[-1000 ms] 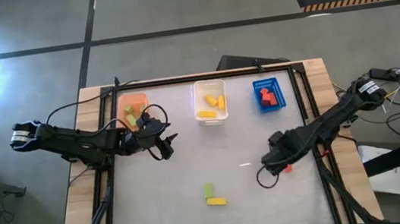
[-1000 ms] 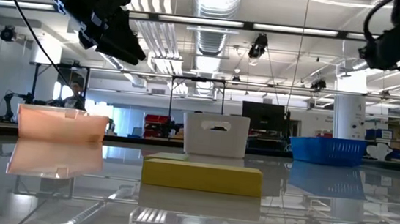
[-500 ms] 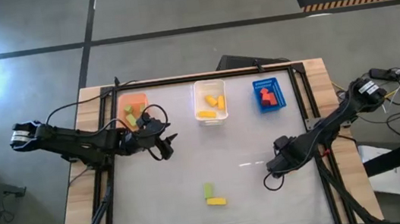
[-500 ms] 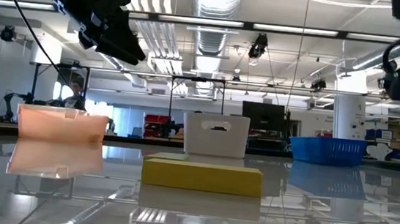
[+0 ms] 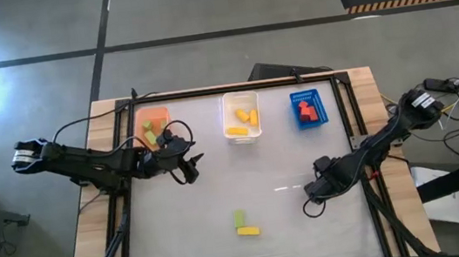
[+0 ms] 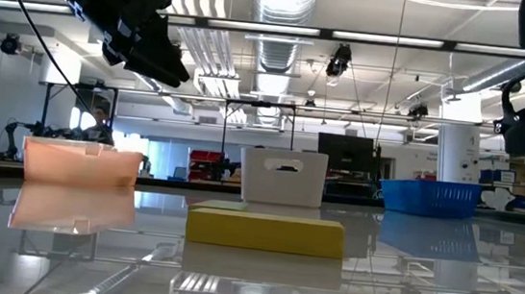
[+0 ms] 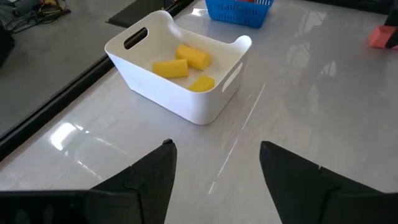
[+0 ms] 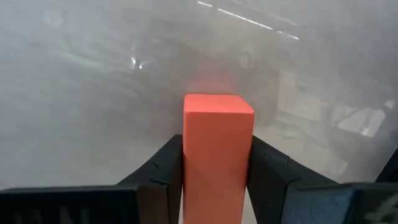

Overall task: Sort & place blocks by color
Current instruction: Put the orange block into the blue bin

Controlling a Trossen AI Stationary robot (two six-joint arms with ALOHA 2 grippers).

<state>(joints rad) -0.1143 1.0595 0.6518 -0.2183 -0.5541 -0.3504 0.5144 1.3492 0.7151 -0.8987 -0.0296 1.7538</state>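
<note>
My right gripper (image 5: 314, 190) is over the right half of the table, shut on a red block (image 8: 217, 146); from above, the gripper hides the block. My left gripper (image 5: 189, 156) hangs open above the table beside the orange bin (image 5: 154, 125), touching nothing; its fingers (image 7: 149, 180) point toward the white bin (image 7: 180, 74). A green block (image 5: 239, 219) and a yellow block (image 5: 247, 231) lie flat on the table near its near edge; in the low view the yellow block (image 6: 264, 232) is in front. My right gripper pinches the red block between its two fingers (image 8: 163, 169), which lie against two opposite long sides (image 8: 186, 155). The block lies crosswise to the fingers, and its free end (image 8: 217, 102) sticks out from between them. Whether it is clear of the table, I cannot tell.
Along the far edge stand the orange bin with green blocks, the white bin (image 5: 241, 116) with yellow blocks and the blue bin (image 5: 307, 108) with red blocks. The table's middle (image 5: 253, 174) lies bare between the arms. A black frame (image 5: 352, 122) rims the table.
The right arm has come lower in the low view. The red block that showed beside the gripper from above is now hidden under it. The left arm has kept still.
</note>
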